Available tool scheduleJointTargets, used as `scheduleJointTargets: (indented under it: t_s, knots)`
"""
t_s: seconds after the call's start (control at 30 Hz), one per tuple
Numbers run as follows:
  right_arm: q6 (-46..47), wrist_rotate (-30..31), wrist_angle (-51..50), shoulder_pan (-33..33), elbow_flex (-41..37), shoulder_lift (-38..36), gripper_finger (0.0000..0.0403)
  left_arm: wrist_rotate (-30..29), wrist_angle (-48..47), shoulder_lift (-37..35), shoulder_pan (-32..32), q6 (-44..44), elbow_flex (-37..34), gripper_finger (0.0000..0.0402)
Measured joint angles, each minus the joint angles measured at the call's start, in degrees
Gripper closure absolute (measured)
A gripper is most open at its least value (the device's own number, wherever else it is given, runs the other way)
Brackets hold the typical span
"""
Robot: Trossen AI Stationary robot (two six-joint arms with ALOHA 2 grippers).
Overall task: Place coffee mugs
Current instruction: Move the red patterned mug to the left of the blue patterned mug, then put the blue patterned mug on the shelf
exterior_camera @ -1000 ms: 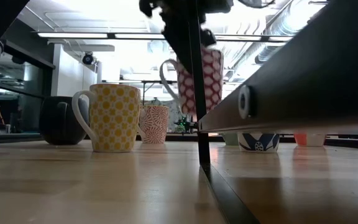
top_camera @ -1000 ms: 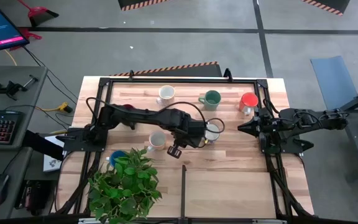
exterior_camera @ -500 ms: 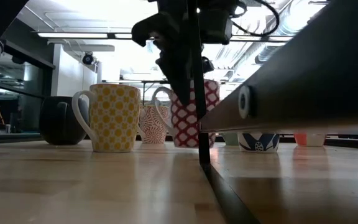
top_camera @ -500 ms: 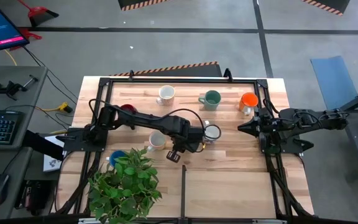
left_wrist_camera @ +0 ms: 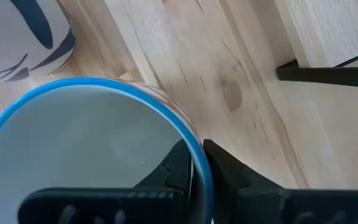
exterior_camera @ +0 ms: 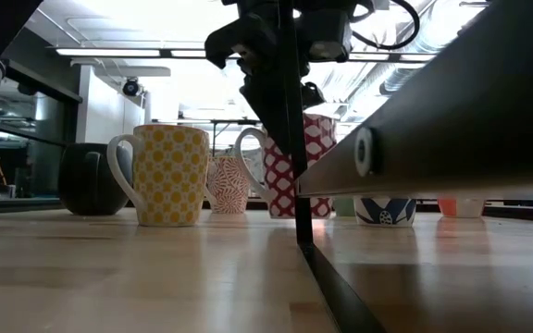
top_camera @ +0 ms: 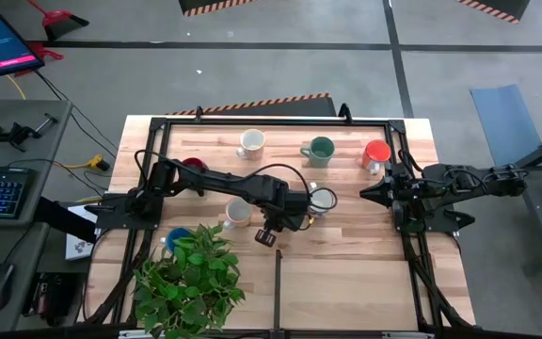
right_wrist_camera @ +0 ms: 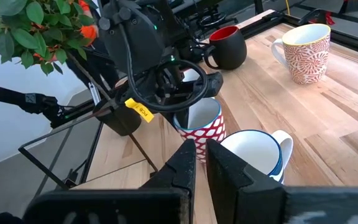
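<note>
Red-and-white lattice mug, blue-rimmed, seemingly pale inside, upright.

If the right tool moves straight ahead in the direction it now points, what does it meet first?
Probably the white mug with blue pattern, directly ahead of the right tool. The red-and-white mug held by the left tool stands just behind; depth is uncertain.

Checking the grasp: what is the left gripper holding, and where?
The left gripper pinches the rim of the red-and-white patterned mug, one finger inside.
</note>
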Motion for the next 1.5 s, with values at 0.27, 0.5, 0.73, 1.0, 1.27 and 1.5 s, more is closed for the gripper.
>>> scheduleJointTargets:
  t_s: [0.27, 0.5, 0.73, 1.0, 1.27, 1.5]
  knots:
    - [0.0, 0.0, 0.0, 0.0, 0.0, 0.0, 0.0379, -2.2, 0.0, 0.0, 0.0, -2.0, 0.0, 0.037]
    - [0.0, -0.4, 0.0, 0.0, 0.0, 0.0, 0.0379, -4.2, 0.0, -0.1, 0.1, -4.4, 0.0, 0.0349]
    - [-0.1, -2.0, 0.0, 0.0, 0.0, 0.0, 0.0379, -4.2, 0.0, -0.1, -0.1, -7.2, 0.0, 0.0306]
    - [-0.1, -2.1, -1.4, 0.0, 0.0, 0.0, 0.0379, -5.3, -1.4, -1.1, -0.7, -7.5, 0.0, 0.0259]
    - [-0.5, -2.1, -1.6, 0.0, 0.0, 0.0, 0.0379, -7.6, 0.1, -7.2, -0.7, -7.3, 0.1, 0.0249]
    - [-7.2, -1.3, 1.2, 0.0, 0.0, 0.9, 0.0379, -12.8, 0.4, -15.5, -0.2, -5.6, 0.1, 0.0252]
